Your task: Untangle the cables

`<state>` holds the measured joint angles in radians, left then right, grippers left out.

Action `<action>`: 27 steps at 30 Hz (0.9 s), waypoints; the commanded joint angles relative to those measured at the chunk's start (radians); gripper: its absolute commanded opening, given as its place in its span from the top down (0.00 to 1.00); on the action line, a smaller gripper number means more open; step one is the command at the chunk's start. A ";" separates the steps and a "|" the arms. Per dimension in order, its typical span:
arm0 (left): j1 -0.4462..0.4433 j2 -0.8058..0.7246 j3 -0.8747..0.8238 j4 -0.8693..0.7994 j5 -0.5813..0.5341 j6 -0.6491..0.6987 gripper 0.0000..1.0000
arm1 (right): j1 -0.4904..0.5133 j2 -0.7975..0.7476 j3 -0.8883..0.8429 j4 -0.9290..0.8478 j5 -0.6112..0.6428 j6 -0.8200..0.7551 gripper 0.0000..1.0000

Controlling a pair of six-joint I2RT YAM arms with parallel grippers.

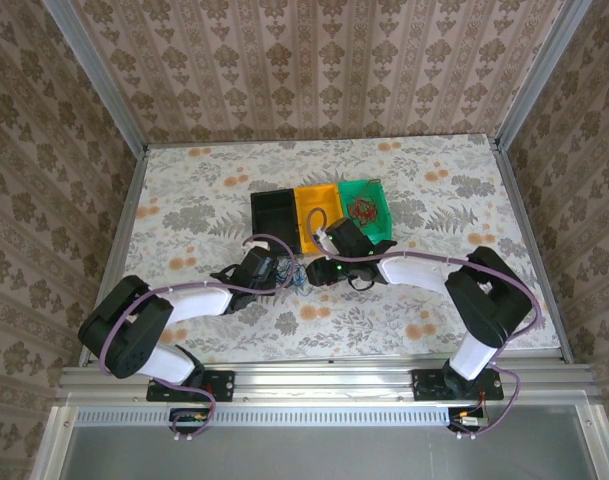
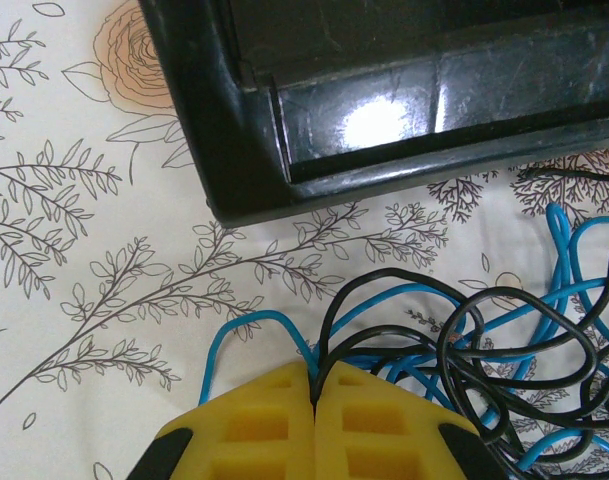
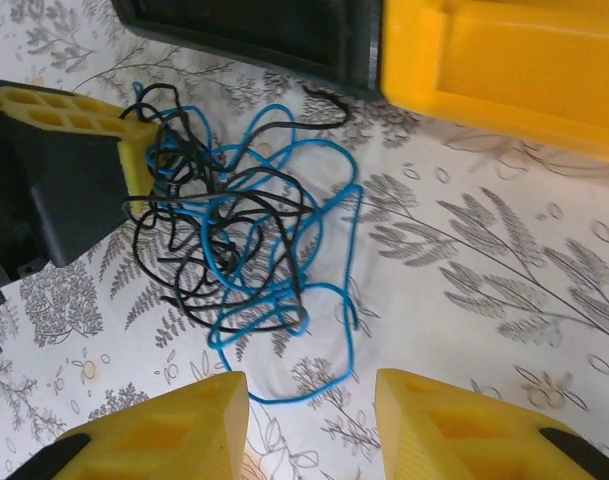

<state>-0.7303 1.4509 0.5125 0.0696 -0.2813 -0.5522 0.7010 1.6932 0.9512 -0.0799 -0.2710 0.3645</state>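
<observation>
Your left gripper (image 2: 314, 392) is clamped on the blue and black cables (image 3: 222, 228), knotted just beside the black bin (image 2: 246, 120). Your right gripper (image 3: 312, 405) stands apart. Separation not yet done.

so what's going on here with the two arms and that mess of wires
Two robot arms are working on a tangle of blue and black cables on the table, just on the near side of the black bin. The left tool is shut on strands at one edge of it; the right tool hovers open at the opposite side. The cables are not yet separated.
</observation>
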 commanded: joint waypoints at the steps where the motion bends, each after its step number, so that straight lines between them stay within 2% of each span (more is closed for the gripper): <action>1: -0.001 0.021 -0.018 -0.032 0.066 0.021 1.00 | 0.001 0.040 0.071 -0.007 -0.051 -0.044 0.63; 10: -0.002 0.006 -0.027 -0.035 0.061 0.019 1.00 | 0.003 0.166 0.167 -0.022 -0.063 -0.038 0.66; 12: -0.003 0.003 -0.029 -0.037 0.059 0.018 1.00 | 0.003 0.185 0.174 -0.020 -0.051 -0.034 0.72; 14: -0.002 0.000 -0.032 -0.037 0.056 0.017 1.00 | 0.002 0.184 0.165 -0.005 -0.015 -0.025 0.85; 16: -0.003 -0.001 -0.033 -0.044 0.052 0.016 1.00 | -0.002 0.166 0.143 0.014 0.035 -0.020 0.95; 18: -0.001 -0.005 -0.035 -0.054 0.042 0.007 1.00 | -0.013 0.138 0.112 0.025 0.080 -0.005 1.00; 27: 0.026 -0.059 -0.088 -0.037 0.039 -0.020 1.00 | -0.124 -0.072 -0.132 0.024 0.205 0.127 1.00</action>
<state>-0.7330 1.4075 0.4778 0.1326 -0.2134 -0.5625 0.6426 1.7084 0.8871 -0.0238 -0.2173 0.4194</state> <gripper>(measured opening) 0.049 0.042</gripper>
